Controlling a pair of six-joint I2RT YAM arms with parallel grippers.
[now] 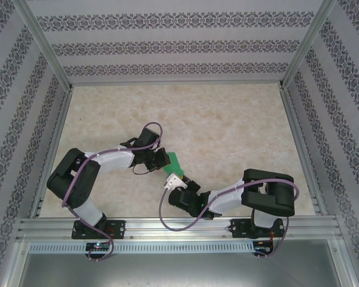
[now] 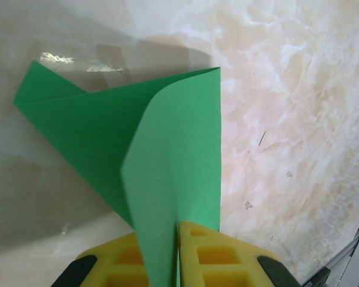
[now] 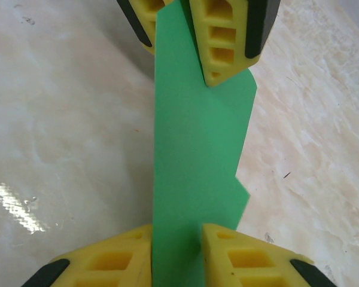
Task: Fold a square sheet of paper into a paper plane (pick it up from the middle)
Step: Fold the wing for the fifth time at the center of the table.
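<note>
The square sheet of paper (image 1: 175, 160) is bright green and partly folded, and hangs between the two grippers over the middle of the table. My left gripper (image 2: 178, 230) is shut on one end, its yellow pads pressed together on the paper (image 2: 167, 149), which fans out beyond them in a curled flap. In the right wrist view the same left fingers (image 3: 224, 48) clamp the far end of the green strip (image 3: 197, 137). My right gripper (image 3: 176, 233) stands narrowly open, about a finger's width, with the strip passing between its pads. No finished paper plane is in view.
The beige marbled table (image 1: 227, 131) stretches behind and beside the grippers. Patterned walls and a metal frame (image 1: 48, 149) close it in. Both arms (image 1: 107, 158) reach inward and meet near the table's middle front.
</note>
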